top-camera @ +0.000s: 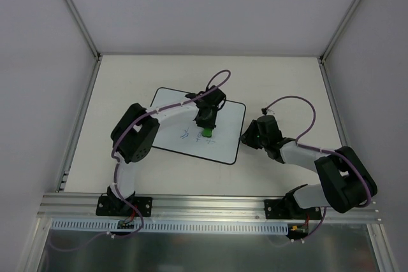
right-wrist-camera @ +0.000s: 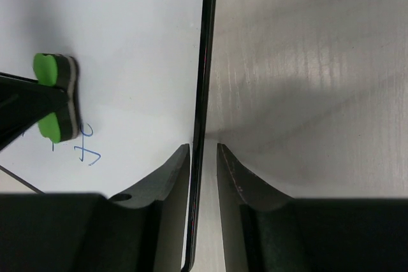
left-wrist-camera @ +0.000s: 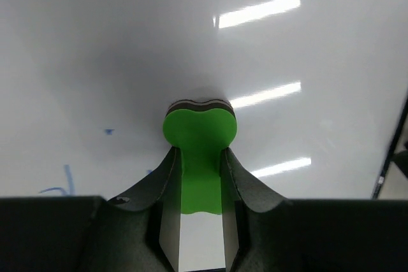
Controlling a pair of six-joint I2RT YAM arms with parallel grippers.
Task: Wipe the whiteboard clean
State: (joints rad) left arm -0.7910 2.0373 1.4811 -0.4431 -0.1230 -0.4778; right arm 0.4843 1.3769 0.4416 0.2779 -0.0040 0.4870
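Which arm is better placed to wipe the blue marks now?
Left: the left pincer is shut on the green eraser, on the whiteboard beside the blue marks. The right pincer only straddles the board's edge.

Overhead view, two close wrist views, whiteboard (top-camera: pixel 226 135) shared

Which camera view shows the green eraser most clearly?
The left wrist view: the green eraser fills its centre, clamped in the left hand. The right wrist view shows it sideways, over the whiteboard; the top view shows only a green speck.
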